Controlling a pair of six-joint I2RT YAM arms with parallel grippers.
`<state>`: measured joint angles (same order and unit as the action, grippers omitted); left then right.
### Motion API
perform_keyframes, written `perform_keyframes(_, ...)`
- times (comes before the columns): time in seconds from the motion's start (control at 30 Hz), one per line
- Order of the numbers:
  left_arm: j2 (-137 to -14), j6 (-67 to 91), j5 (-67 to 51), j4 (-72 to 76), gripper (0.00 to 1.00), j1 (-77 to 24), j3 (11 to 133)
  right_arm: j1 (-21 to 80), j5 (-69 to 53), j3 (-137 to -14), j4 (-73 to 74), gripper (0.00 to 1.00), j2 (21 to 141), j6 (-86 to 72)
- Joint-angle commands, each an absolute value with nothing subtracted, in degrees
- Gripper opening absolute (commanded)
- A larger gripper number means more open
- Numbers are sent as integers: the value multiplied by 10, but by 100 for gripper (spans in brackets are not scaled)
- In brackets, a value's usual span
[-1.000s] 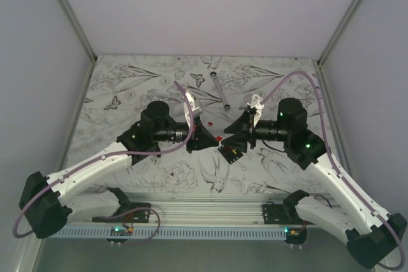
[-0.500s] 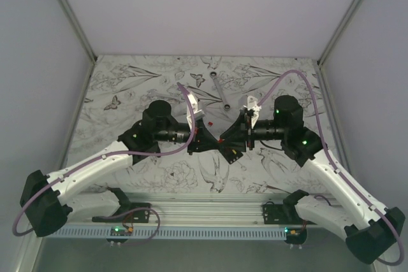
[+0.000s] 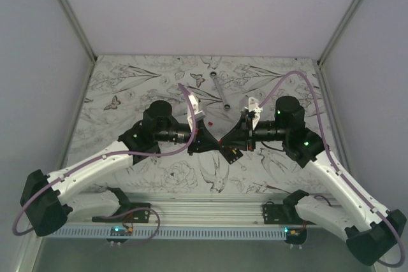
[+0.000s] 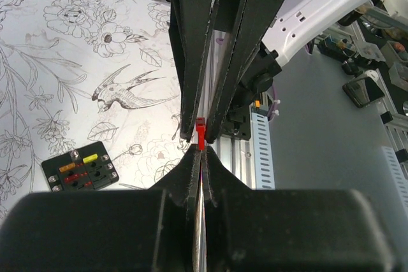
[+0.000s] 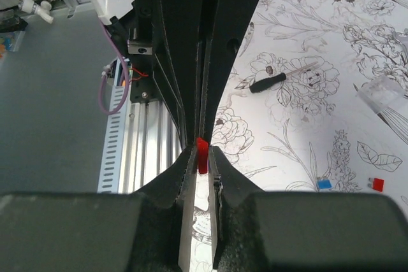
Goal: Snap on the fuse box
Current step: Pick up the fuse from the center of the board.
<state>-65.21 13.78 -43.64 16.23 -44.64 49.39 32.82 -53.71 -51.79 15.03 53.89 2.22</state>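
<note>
you see a white counter (image 3: 121, 84) covered in black line drawings of flowers, birds and butterflies. plain pale walls (image 3: 204, 4) stand around it, and a metal rail (image 3: 210, 208) runs along the near edge. the fuse box (image 4: 81, 171) lies flat on the counter, near where your two arms meet, and nothing touches it. if it has writing, it is too small to read. your left gripper (image 4: 201, 152) is pinched tight on a small red fuse (image 4: 201, 132). your right gripper (image 5: 203, 152) is narrow around the same fuse; you cannot tell if it presses it. a black-handled screwdriver (image 5: 268, 82) lies well apart.
</note>
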Motion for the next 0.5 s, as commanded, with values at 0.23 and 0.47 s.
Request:
perform_keyframes(0.23,-648,119,-430,163,3,-452,501,332,-520,-540,170,0,540,23)
perform_keyframes(0.47,-605,119,-311,107,40,-446,460,332,-398,-533,214,0,538,7)
